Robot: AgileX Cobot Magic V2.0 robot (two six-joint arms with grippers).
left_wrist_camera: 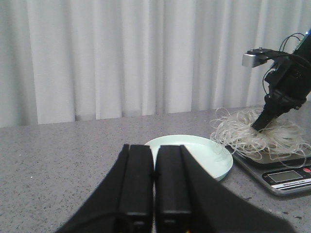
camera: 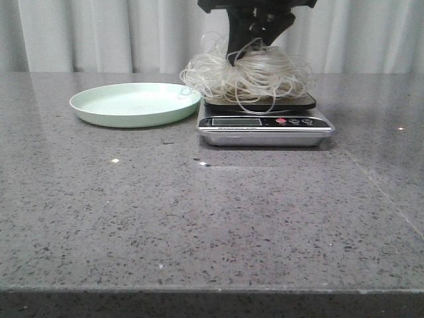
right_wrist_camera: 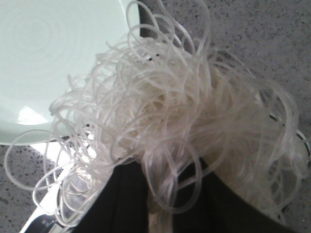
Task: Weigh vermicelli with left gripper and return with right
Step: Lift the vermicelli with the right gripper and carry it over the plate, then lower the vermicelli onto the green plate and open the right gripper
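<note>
The vermicelli [camera: 255,74], a fluffy tangle of thin translucent white noodles, lies on the dark platform of the kitchen scale [camera: 265,122]. My right gripper [camera: 244,58] reaches down into the tangle from above and is shut on a bunch of strands [right_wrist_camera: 163,194]. The pale green plate [camera: 135,103] sits just left of the scale with nothing on it. My left gripper [left_wrist_camera: 154,160] is shut and holds nothing, held back out of the front view. The left wrist view also shows the vermicelli [left_wrist_camera: 257,133] and the right arm [left_wrist_camera: 284,82].
A white curtain [camera: 99,33] hangs behind the grey speckled table [camera: 199,225]. The scale's display and buttons [camera: 291,121] face the front. The table's front edge runs along the bottom of the front view.
</note>
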